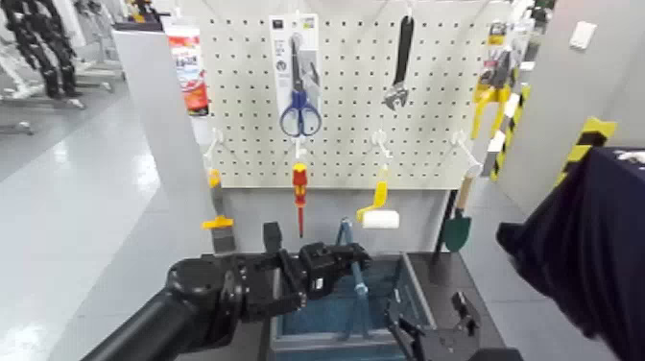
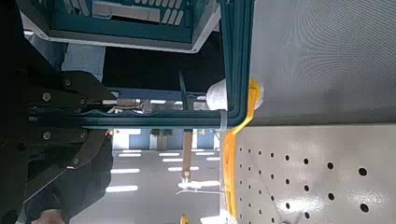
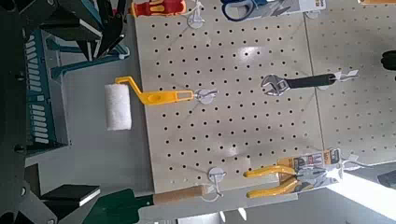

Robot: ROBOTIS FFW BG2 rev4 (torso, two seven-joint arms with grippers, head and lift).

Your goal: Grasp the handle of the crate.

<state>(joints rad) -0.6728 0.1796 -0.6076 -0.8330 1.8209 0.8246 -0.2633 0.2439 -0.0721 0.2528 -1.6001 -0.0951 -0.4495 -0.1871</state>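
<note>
The blue-grey slatted crate stands below the pegboard, in front of me. Its thin handle stands upright as a narrow hoop over the crate's middle. My left gripper reaches in from the left and is shut on the handle near its top. In the left wrist view the two fingers clamp the thin handle bar, with the crate beyond. My right gripper hovers open and empty over the crate's near right corner. The crate also shows in the right wrist view.
A white pegboard behind the crate holds blue scissors, a red-and-yellow screwdriver, a wrench, a yellow paint roller and a green trowel. A person in dark clothing stands at the right.
</note>
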